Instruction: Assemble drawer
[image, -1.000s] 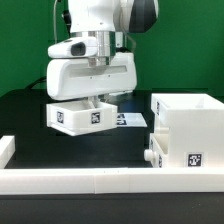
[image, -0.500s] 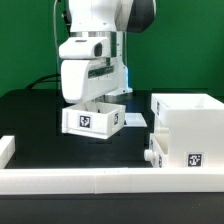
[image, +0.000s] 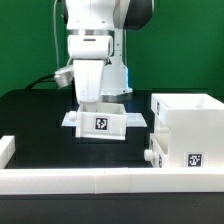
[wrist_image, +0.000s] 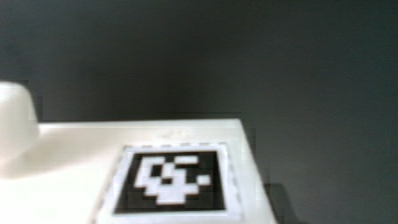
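My gripper (image: 97, 100) reaches down into a small white tray (image: 104, 123) and is shut on its wall; the fingertips are hidden inside it. The tray's tag (image: 101, 123) faces the camera. The tray sits just left of the large boxy housing (image: 186, 120) in the exterior view, with a narrow gap between them. The housing has an open top, a tag on its front and a small knob (image: 148, 155) low on its left side. In the wrist view the tray's white face (wrist_image: 80, 150) and its tag (wrist_image: 173, 181) fill the lower part, above dark table.
A low white border rail (image: 90, 181) runs along the front, with a raised end at the exterior view's left (image: 5, 150). The marker board (image: 72, 118) lies flat behind the tray. The arm's body stands above the tray.
The gripper has turned with the tray, so the tray's tagged face has swung round.
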